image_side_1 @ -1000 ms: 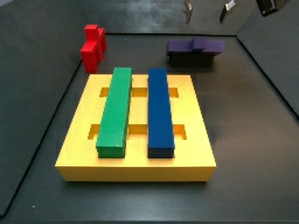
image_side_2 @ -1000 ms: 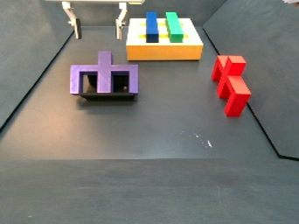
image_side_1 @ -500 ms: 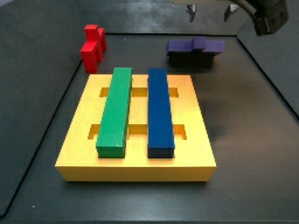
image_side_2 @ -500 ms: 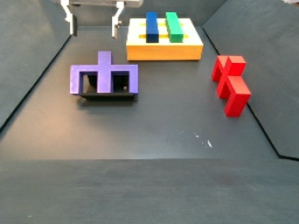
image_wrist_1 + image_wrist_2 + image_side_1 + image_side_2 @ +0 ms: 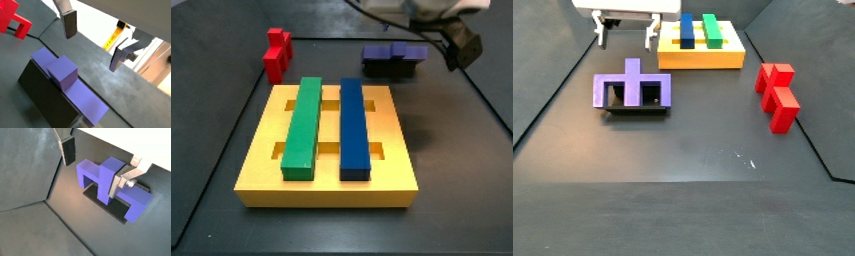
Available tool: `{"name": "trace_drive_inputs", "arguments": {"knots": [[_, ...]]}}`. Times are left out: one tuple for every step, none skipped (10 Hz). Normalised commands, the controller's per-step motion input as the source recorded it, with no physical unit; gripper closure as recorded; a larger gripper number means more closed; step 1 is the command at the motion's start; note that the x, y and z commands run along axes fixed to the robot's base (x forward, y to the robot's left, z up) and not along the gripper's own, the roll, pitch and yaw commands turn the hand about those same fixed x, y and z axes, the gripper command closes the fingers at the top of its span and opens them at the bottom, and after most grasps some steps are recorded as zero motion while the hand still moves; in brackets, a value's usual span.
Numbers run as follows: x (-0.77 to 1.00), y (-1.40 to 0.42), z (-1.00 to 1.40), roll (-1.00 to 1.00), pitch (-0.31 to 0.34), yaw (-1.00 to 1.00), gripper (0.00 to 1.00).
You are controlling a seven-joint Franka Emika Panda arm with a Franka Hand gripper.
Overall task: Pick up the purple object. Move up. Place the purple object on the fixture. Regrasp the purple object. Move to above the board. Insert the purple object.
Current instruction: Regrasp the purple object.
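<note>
Above purple object (image 5: 107, 183) on fixture (image 5: 120, 210): end effector (image 5: 97, 165) spread wide, holding nothing.

I count one purple object (image 5: 633, 90), one fixture (image 5: 639, 110), one board (image 5: 327, 150), one green bar (image 5: 301, 127), one blue bar (image 5: 353, 128), one red stepped block (image 5: 778, 95), and my one gripper (image 5: 625, 32), up by the board.
</note>
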Motion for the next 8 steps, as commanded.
{"name": "trace_drive_inputs", "arguments": {"knots": [[0.02,-0.12,-0.44,0.73,0.0,0.12,0.0],[0.07,-0.11,-0.39,0.59,0.0,0.15,0.0],[0.05,-0.18,-0.29,0.53,0.0,0.21,0.0],[0.01,-0.19,-0.23,0.56,0.0,0.21,0.0],[0.04,-0.17,-0.15,0.38,0.0,0.25,0.0],[0.07,-0.1,-0.07,0.16,0.0,0.28,0.0],[0.06,-0.02,0.0,0.0,0.0,0.29,0.0],[0.06,0.0,0.0,-0.1,-0.009,0.31,0.0]]}}
